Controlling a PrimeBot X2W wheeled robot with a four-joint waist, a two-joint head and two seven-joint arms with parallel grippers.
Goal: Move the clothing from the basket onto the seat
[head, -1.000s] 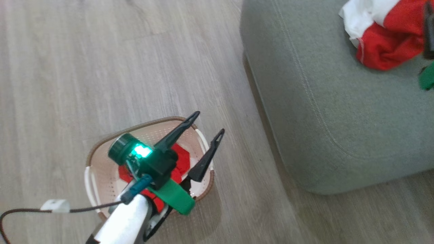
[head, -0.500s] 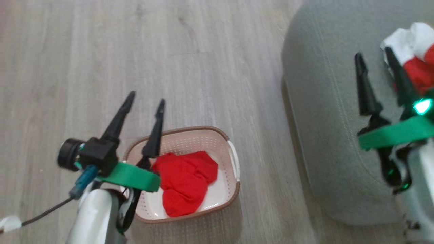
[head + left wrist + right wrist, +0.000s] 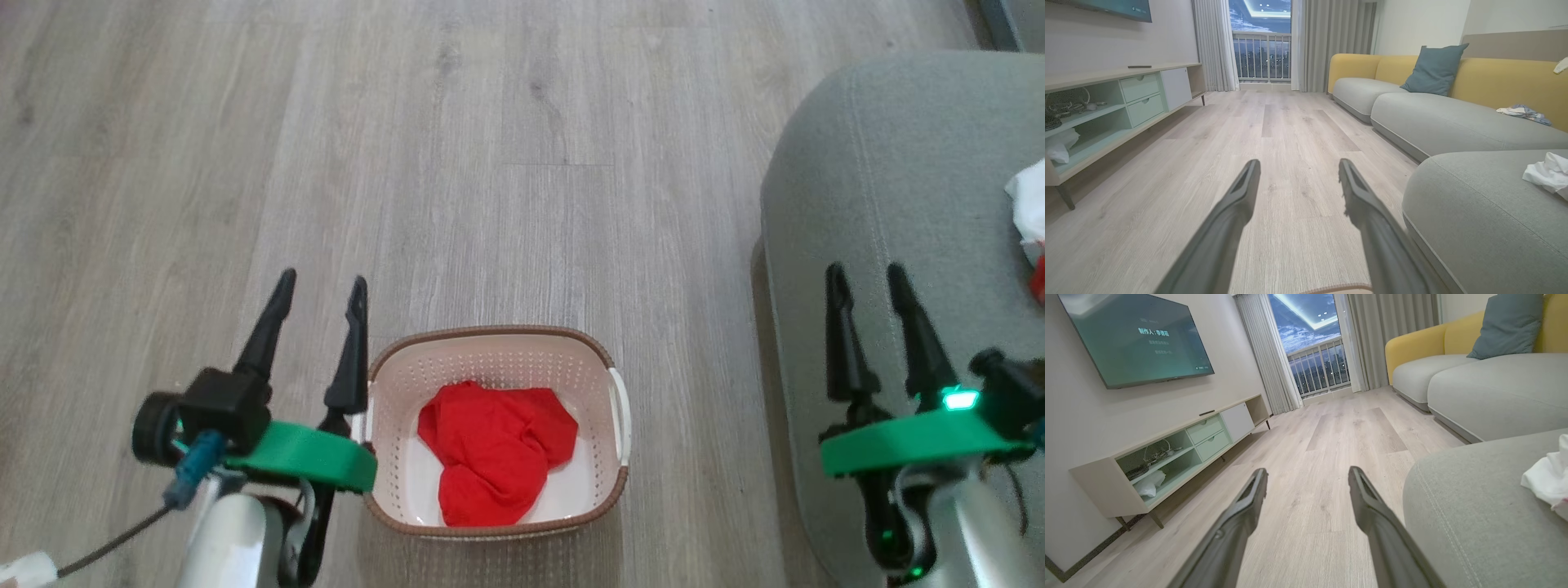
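Head view: bright red soft fabric clothing (image 3: 490, 449) inside cream perforated plastic basket (image 3: 490, 333); left pincer (image 3: 322, 282) beside it, right pincer (image 3: 864, 269) over grey-green upholstered seat (image 3: 898, 163), both apart.
Left wrist view: pointing along wooden floor (image 3: 1290, 122).
Right wrist view: white cloth (image 3: 1543, 482) on seat.
Risk: shallow pinch, clothing slipping onto floor.

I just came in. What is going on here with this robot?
The robot is moving clothing from a basket on the floor to the seat beside it. Right now the left gripper and the right gripper are open and hold nothing. One red garment lies in the basket. Another piece, white and red, lies on the seat.
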